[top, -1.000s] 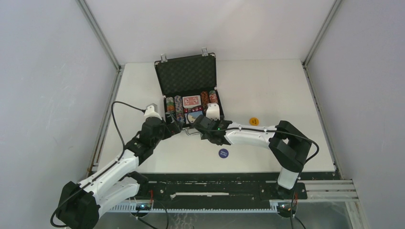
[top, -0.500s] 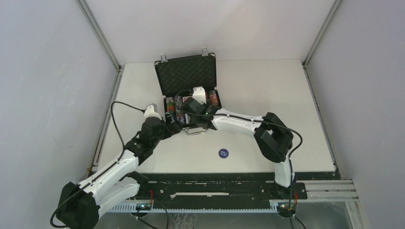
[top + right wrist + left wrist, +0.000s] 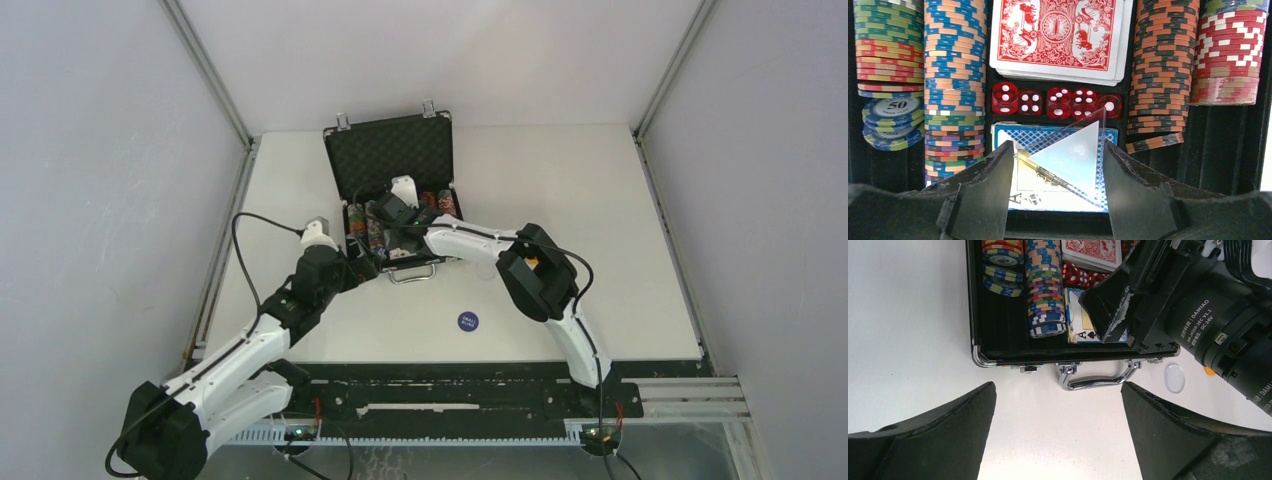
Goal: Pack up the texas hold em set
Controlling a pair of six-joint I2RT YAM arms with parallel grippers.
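Note:
The black briefcase (image 3: 392,160) lies open at the table's far middle; its silver handle (image 3: 1098,381) faces me. Inside are striped poker chips (image 3: 954,75), a red deck (image 3: 1058,35), red dice (image 3: 1058,102) and a blue deck (image 3: 1048,192) with an ace showing. My right gripper (image 3: 385,215) hovers over the case, and in the right wrist view the right gripper (image 3: 1058,147) is shut on a clear plastic piece (image 3: 1073,155), tilted just above the blue deck. My left gripper (image 3: 1058,440) is open and empty over bare table in front of the handle.
A blue round disc (image 3: 467,321) lies on the table in front of the case. A clear round disc (image 3: 1174,378) lies right of the handle, with an orange disc (image 3: 531,262) mostly hidden under the right arm. Grey walls enclose the table.
My right arm has swung left and forward from the table in front of the case to over its tray. The left arm has not moved.

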